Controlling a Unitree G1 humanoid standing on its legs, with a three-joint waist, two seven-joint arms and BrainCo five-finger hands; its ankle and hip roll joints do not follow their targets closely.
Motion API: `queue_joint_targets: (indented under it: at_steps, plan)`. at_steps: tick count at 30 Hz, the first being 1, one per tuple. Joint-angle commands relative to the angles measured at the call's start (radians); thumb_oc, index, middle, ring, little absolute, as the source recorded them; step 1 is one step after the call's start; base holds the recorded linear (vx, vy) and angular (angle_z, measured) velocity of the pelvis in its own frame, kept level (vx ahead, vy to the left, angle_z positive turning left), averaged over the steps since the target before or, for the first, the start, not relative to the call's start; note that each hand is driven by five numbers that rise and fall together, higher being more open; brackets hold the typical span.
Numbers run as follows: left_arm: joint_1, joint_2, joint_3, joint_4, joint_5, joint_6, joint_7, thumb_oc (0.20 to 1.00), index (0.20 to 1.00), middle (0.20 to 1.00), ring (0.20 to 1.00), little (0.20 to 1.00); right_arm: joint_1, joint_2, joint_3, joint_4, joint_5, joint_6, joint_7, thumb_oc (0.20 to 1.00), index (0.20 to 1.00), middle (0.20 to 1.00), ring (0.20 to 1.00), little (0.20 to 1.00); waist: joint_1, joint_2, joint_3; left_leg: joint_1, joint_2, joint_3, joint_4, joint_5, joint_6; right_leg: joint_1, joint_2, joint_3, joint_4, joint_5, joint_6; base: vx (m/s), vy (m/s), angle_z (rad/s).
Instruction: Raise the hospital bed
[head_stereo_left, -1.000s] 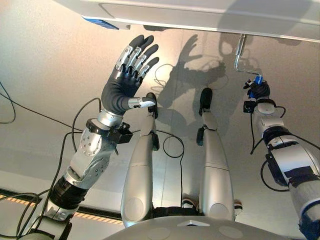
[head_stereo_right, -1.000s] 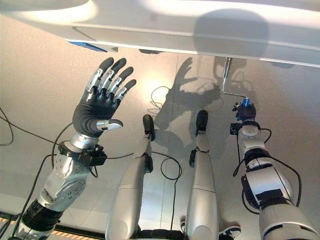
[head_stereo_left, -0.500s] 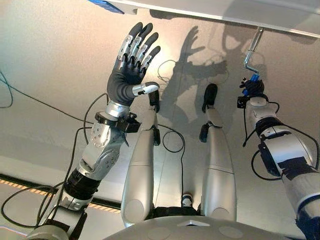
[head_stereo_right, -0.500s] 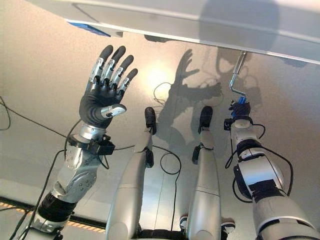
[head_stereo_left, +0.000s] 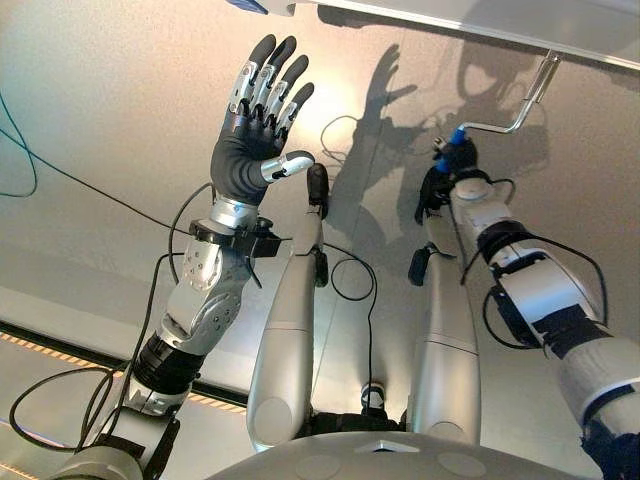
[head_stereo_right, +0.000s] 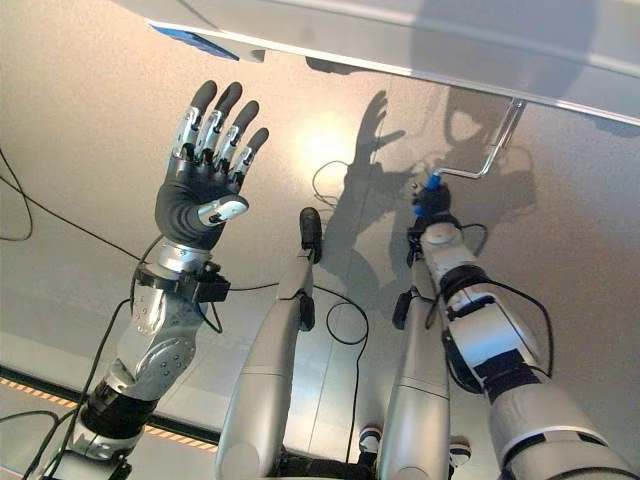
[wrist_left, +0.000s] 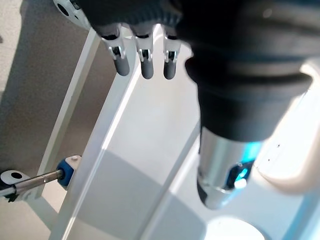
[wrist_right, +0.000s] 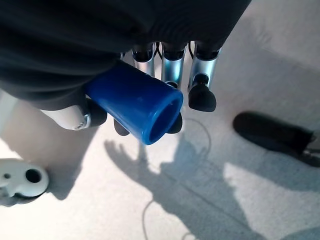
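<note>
Left eye view: the right hand (head_stereo_left: 452, 160) has swung the crank (head_stereo_left: 520, 108) leftward since 0.5 s ago; its blue grip (head_stereo_left: 456, 136) now sits nearer centre, below the hospital bed (head_stereo_left: 520, 25) frame. The left hand (head_stereo_left: 252, 140) stays raised, fingers (head_stereo_left: 268, 75) straight, holding nothing.

Right wrist view: fingers (wrist_right: 202, 80) curl round the blue grip.

Left wrist view: straight fingers point along the bed frame.
</note>
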Motion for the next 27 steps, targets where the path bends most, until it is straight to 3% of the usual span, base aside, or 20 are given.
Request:
queue_joint_targets:
  at_steps: [1,6,8,15,20,22,25,27]
  plan:
    - [0.036,0.006,0.001,-0.111,0.029,-0.059,0.006,1.0,1.0,1.0,1.0,1.0,-0.015,0.296,0.161,-0.096,-0.119,-0.034,0.132,0.2,0.2,0.2,0.2,0.2,0.032,0.075,-0.008,-0.035,-0.095,0.026,0.11,-0.121,0.027,0.069,-0.037,0.024,-0.125,0.033,0.095,0.0,0.046,-0.04]
    - [0.049,0.007,-0.001,-0.115,0.034,-0.067,0.001,1.0,1.0,1.0,1.0,1.0,-0.009,0.288,0.2,-0.228,-0.102,-0.072,0.147,0.2,0.2,0.2,0.2,0.2,0.03,0.075,-0.008,-0.031,-0.093,0.032,0.108,-0.12,0.026,0.075,-0.039,0.028,-0.135,0.038,0.098,0.0,0.024,-0.03]
    - [0.059,0.009,-0.003,-0.115,0.031,-0.075,-0.013,1.0,1.0,1.0,1.0,1.0,0.022,0.269,0.2,-0.355,-0.028,-0.116,0.148,0.2,0.2,0.2,0.2,0.2,0.022,0.07,-0.008,-0.019,-0.089,0.038,0.102,-0.119,0.026,0.079,-0.038,0.034,-0.139,0.041,0.1,0.01,0.03,-0.04]
    - [0.107,0.024,-0.006,-0.071,0.044,-0.094,-0.037,1.0,1.0,1.0,1.0,1.0,0.283,0.075,0.155,-0.823,0.159,-0.238,0.19,0.2,0.2,0.2,0.2,0.2,-0.034,0.022,-0.008,0.044,-0.074,0.066,0.091,-0.123,0.026,0.126,-0.026,0.043,-0.153,0.047,0.104,0.0,-0.004,-0.04]
    - [0.15,0.023,0.008,-0.011,0.081,-0.1,-0.049,1.0,1.0,1.0,1.0,1.0,0.472,0.017,0.062,-1.006,0.271,-0.292,0.241,0.2,0.2,0.2,0.2,0.2,-0.069,-0.011,-0.008,0.113,-0.067,0.074,0.078,-0.126,0.027,0.193,-0.019,0.035,-0.168,0.05,0.107,-0.01,-0.063,-0.09]
    - [0.194,0.02,0.027,0.05,0.109,-0.089,-0.057,1.0,1.0,1.0,1.0,1.0,0.597,-0.004,-0.032,-1.073,0.349,-0.314,0.271,0.2,0.2,0.2,0.2,0.2,-0.091,-0.029,-0.008,0.184,-0.06,0.073,0.056,-0.124,0.024,0.257,-0.013,0.022,-0.176,0.047,0.107,-0.02,-0.117,-0.01]
    - [0.233,-0.014,0.032,0.221,0.122,-0.074,-0.064,1.0,1.0,1.0,1.0,1.0,0.681,-0.029,-0.104,-1.083,0.338,-0.318,0.271,0.2,0.2,0.2,0.2,0.2,-0.103,-0.047,-0.008,0.276,-0.047,0.066,0.031,-0.121,0.019,0.339,-0.004,0.005,-0.176,0.037,0.102,0.0,-0.131,0.01]
    - [0.251,-0.009,0.054,0.319,0.203,-0.073,-0.051,1.0,1.0,1.0,1.0,1.0,0.737,-0.041,-0.163,-1.085,0.331,-0.32,0.268,0.2,0.2,0.2,0.2,0.2,-0.107,-0.06,-0.008,0.356,-0.039,0.063,0.011,-0.125,0.015,0.411,0.005,-0.005,-0.179,0.024,0.098,0.05,-0.124,0.03]
